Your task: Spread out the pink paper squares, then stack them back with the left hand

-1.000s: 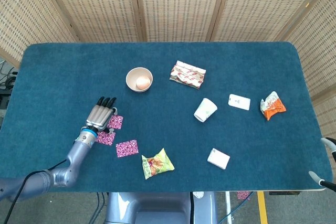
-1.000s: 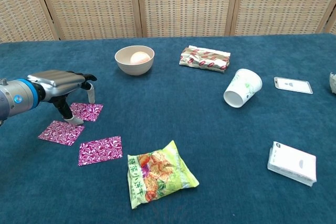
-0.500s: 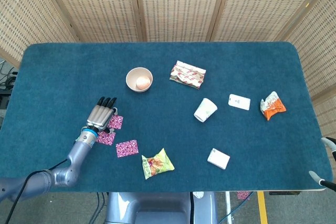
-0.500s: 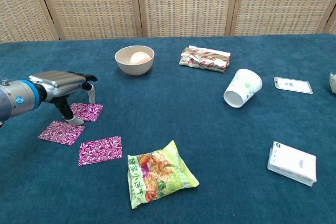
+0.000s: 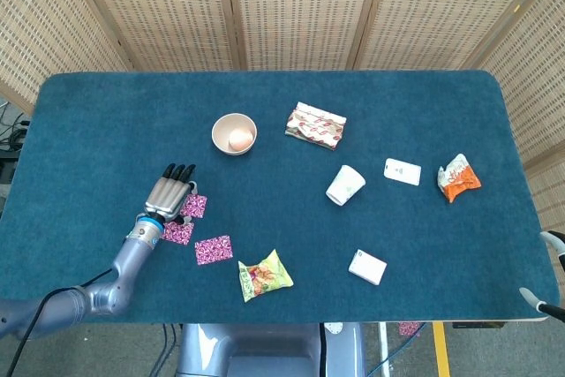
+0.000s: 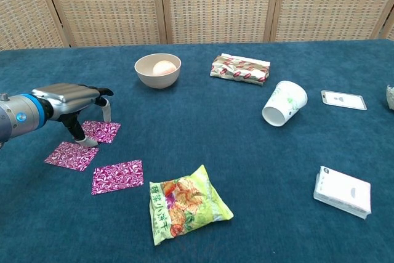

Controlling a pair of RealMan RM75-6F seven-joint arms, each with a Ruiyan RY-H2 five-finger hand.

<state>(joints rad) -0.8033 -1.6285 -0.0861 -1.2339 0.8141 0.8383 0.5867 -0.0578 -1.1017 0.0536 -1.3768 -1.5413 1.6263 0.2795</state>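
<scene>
Three pink patterned paper squares lie apart on the blue table near its front left. The far square (image 5: 193, 206) (image 6: 101, 131) sits by my left hand. The left square (image 5: 178, 232) (image 6: 71, 155) and the near square (image 5: 214, 249) (image 6: 117, 176) lie closer to the front edge. My left hand (image 5: 170, 192) (image 6: 74, 100) hovers palm down over the gap between the far and left squares, fingers spread forward. Its thumb points down and touches the near-left corner of the far square. It holds nothing. Only the head view shows fingers of my right hand.
A bowl (image 6: 158, 70) with an egg stands behind the squares. A green snack bag (image 6: 184, 210) lies just right of the near square. Further right are a wrapped packet (image 6: 240, 69), a tipped paper cup (image 6: 284, 103), a white card (image 6: 343, 100), a tissue pack (image 6: 342, 191) and an orange bag (image 5: 458, 177).
</scene>
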